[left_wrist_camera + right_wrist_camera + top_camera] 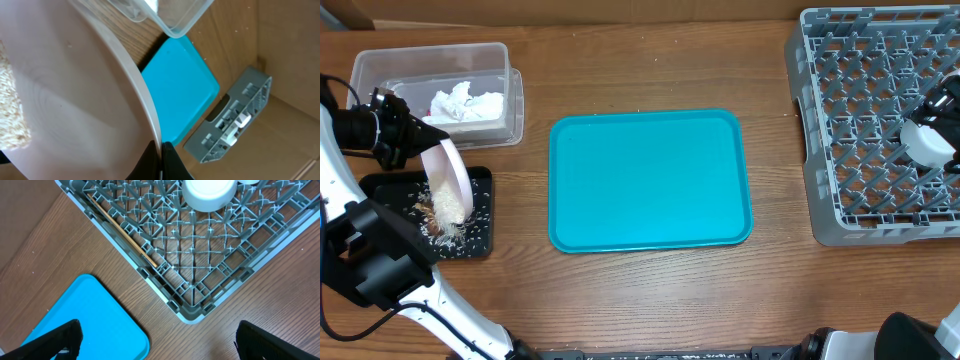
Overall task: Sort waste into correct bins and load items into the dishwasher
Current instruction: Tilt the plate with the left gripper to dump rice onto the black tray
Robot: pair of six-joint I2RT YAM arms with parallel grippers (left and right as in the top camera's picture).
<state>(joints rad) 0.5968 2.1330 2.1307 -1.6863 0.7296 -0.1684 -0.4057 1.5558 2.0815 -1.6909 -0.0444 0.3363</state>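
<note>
Wooden table, overhead view.
- Clear tub, far-left corner: held crumpled white tissues.
- Black tray, just in front of the tub: scattered with rice-like crumbs and a brown scrap.
- Pinkish-white plate: tilted steeply over the black tray, with a clump of crumbs on its lower part. Whether its lower edge touched the tray could not be told.
- Left gripper: clamped on the plate's upper rim.
- Teal serving tray: flat at the table's centre, well apart from both bins.
- Grey dish rack, right side: a white cup sat inside, near its right edge.

Left wrist view.
- Pinkish-white plate: filled the left half of the frame, its rim pinched between the dark fingers of the left gripper at the bottom edge.
- Rice-like crumbs: clumped on the plate's face at far left.
- Clear tub: one rounded corner showed at the top.
- Teal serving tray and dish rack, with the white cup in it, lay beyond on the table.
- Cardboard: stood behind the rack.

Right wrist view.
- Right gripper: jaws spread wide and grasping nothing, above bare table off the rack's corner.
- Dish rack: one corner pointed toward the camera.
- White cup: rested on the pegs at the top edge.
- Wooden chopsticks: lay inside the rack along its left wall.
- Teal serving tray: one corner showed at lower left, apart from the rack.
</note>
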